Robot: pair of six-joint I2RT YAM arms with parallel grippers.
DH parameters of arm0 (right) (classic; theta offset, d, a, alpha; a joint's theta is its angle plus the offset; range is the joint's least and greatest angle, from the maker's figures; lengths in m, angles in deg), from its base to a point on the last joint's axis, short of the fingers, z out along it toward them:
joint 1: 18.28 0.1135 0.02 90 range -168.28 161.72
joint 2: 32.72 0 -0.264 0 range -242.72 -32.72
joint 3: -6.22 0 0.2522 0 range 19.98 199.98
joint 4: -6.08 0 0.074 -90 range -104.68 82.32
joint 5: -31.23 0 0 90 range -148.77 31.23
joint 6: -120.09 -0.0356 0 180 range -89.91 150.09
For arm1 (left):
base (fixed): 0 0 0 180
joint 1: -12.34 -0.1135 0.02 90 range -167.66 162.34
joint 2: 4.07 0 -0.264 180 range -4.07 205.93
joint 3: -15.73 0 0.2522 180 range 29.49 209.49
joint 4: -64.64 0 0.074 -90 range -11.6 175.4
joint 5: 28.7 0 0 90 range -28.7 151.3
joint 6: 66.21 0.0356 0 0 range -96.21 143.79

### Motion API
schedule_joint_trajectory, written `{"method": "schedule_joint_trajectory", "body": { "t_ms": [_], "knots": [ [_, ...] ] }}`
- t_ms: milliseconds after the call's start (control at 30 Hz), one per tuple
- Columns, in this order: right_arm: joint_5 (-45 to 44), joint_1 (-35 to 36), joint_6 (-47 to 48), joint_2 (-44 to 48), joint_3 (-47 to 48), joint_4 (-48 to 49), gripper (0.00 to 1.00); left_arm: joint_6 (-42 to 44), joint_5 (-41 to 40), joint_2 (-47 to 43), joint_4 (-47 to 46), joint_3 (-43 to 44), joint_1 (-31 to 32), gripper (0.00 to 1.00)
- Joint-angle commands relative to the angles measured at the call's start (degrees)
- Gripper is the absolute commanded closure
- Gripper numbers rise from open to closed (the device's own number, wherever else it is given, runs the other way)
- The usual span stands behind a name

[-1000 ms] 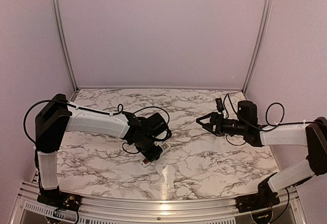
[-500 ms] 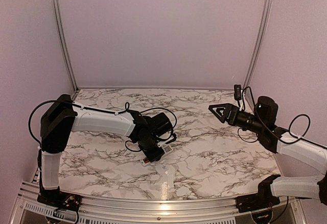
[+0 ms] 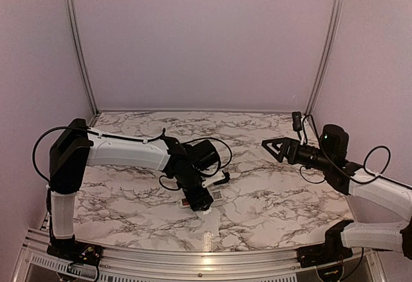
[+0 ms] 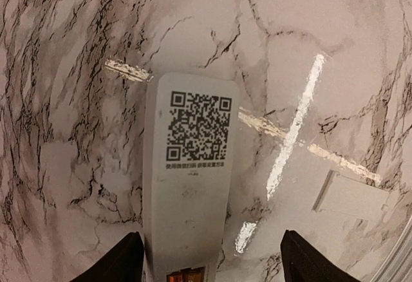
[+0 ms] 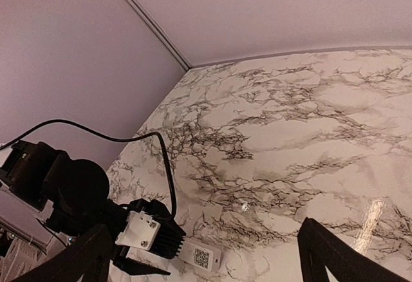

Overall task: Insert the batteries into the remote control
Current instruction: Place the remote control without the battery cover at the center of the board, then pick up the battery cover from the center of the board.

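Observation:
The remote control (image 4: 188, 185) lies back-up on the marble table (image 3: 277, 198), its QR label facing up; it also shows as a small white bar (image 3: 216, 196) (image 5: 203, 257). The orange batteries (image 4: 187, 274) sit in its open compartment at the bottom edge of the left wrist view. My left gripper (image 4: 212, 256) (image 3: 198, 201) is low over the remote's battery end and open, the left finger close beside the remote and the right finger well away. My right gripper (image 3: 273, 147) (image 5: 206, 224) hangs open and empty above the table's right side, pointing left.
A flat white rectangular piece (image 4: 351, 195), apparently the battery cover, lies on the table just in front of the remote. Lilac walls with metal rails (image 3: 325, 44) enclose the table. The left arm's black cable (image 5: 154, 147) loops over the marble.
My left gripper has opened and let go of the remote, after shifting slightly right and nearer. The right arm drew back to the right and rose, and is still moving.

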Motion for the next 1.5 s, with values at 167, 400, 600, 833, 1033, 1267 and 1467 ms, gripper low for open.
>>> {"method": "schedule_joint_trajectory", "body": {
  "t_ms": [167,400,600,833,1033,1267,1467],
  "knots": [
    [4.73,-0.51,3.11,-0.49,1.25,-3.53,0.01,5.09,8.83,-8.26,-4.32,-3.65,2.69,0.36],
    [4.46,-0.49,4.12,0.56,1.61,-5.28,0.02,7.92,9.38,-5.50,-5.42,-2.61,4.85,0.60],
    [0.30,-0.54,5.08,0.22,2.16,-10.34,0.04,8.14,7.90,-0.75,-4.13,0.15,5.30,0.76],
    [-1.27,-0.67,5.71,0.34,2.60,-12.73,0.06,8.08,7.13,2.60,-3.39,2.02,5.34,0.77],
    [-0.38,-3.12,5.50,0.80,2.10,-13.35,0.07,8.55,6.66,4.81,-2.17,2.12,5.95,0.77],
    [3.16,-7.23,4.85,0.44,0.77,-12.38,0.08,8.52,2.89,7.33,0.26,2.03,7.72,0.88],
    [4.18,-8.82,5.47,-0.07,0.51,-12.84,0.08,8.36,0.11,7.23,3.52,-0.06,9.71,0.96]
  ]
}}
